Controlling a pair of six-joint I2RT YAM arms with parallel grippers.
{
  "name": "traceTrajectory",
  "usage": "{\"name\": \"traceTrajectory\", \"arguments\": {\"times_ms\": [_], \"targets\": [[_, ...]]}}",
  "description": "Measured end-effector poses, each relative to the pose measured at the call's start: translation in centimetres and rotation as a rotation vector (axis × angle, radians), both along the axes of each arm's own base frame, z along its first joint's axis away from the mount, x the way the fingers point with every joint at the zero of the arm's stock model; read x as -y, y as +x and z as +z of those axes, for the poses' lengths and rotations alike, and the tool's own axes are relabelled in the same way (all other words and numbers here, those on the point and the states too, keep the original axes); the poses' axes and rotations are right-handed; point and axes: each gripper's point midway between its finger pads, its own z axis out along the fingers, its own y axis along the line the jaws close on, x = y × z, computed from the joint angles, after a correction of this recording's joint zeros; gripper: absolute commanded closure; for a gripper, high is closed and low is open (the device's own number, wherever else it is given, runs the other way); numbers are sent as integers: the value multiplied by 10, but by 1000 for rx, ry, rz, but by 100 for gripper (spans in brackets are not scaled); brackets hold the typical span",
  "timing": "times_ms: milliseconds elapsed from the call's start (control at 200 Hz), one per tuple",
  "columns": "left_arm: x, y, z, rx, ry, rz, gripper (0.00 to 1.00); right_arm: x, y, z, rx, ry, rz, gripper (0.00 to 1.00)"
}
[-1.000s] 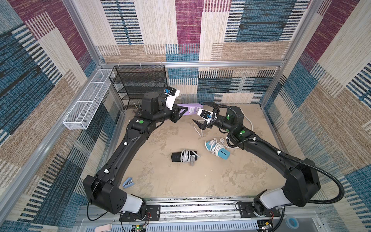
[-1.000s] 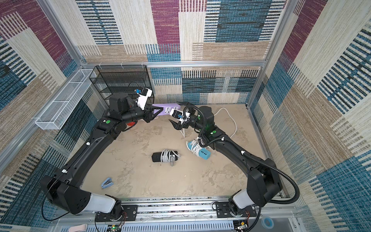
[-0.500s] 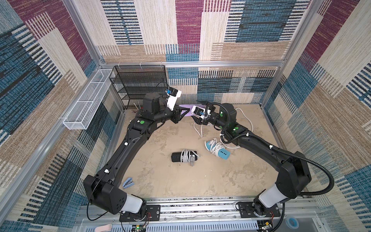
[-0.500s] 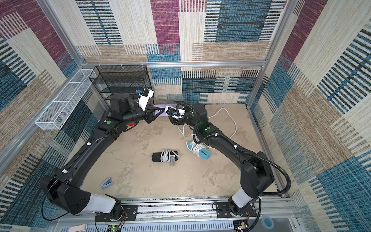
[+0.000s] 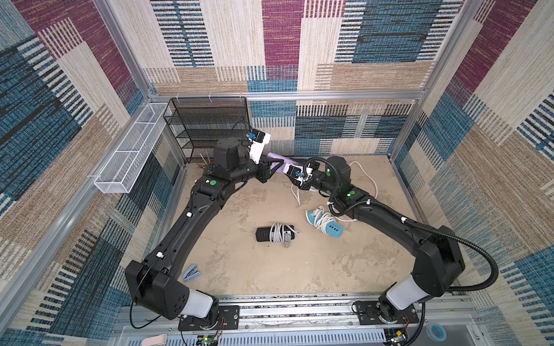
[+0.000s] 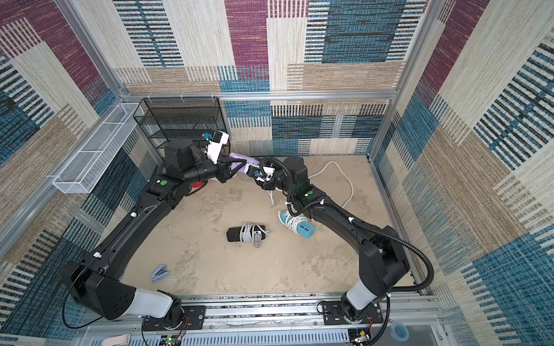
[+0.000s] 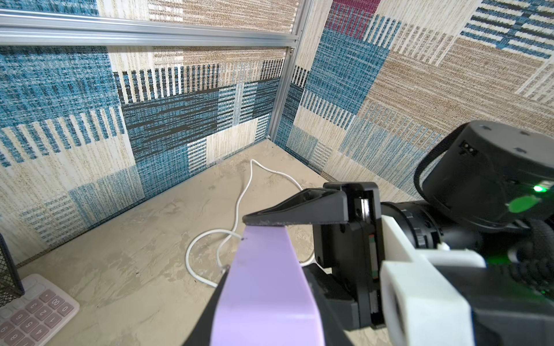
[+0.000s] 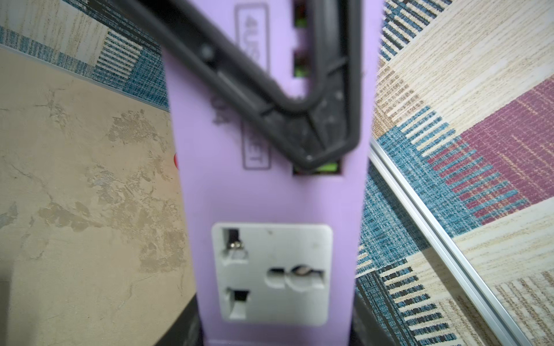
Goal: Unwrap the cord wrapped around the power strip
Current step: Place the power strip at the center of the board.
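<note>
Unwrapping looks nearly done: left gripper [image 5: 280, 163] pinches the purple power strip [image 7: 263, 284] above the table's [image 5: 239, 269] back edge; right gripper [image 5: 290, 171] straddles its end; next, let go with the left gripper and carry the strip with the right.

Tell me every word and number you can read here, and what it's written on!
"4US": start of a framed label on the purple power strip; its middle is hidden.
"ET": end of that label, blurry.
"3", "00", "2": keys on the pink calculator; the other keys are too small.
Marks beside the label: too blurred to read.
</note>
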Motion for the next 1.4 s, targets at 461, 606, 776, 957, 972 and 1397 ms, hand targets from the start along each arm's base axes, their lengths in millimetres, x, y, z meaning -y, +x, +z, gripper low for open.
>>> {"name": "traceTrajectory", "arguments": {"times_ms": [461, 606, 776, 957, 972, 1397], "targets": [[-20, 3, 2, 46, 25, 118, 1, 52, 51, -17, -194, 137, -199, 85], [-24, 6, 2, 51, 35, 146, 1, 101, 87, -40, -319, 212, -369, 86], [-25, 8, 0, 51, 39, 156, 1, 183, 122, -81, -488, 314, -622, 86], [-27, 10, 0, 54, 45, 172, 1, 253, 141, -133, -671, 394, -847, 83], [-27, 10, 0, 53, 45, 172, 1, 256, 142, -137, -684, 397, -859, 83], [-28, 10, 0, 59, 51, 172, 1, 327, 139, -244, -999, 426, -1114, 83]]}}
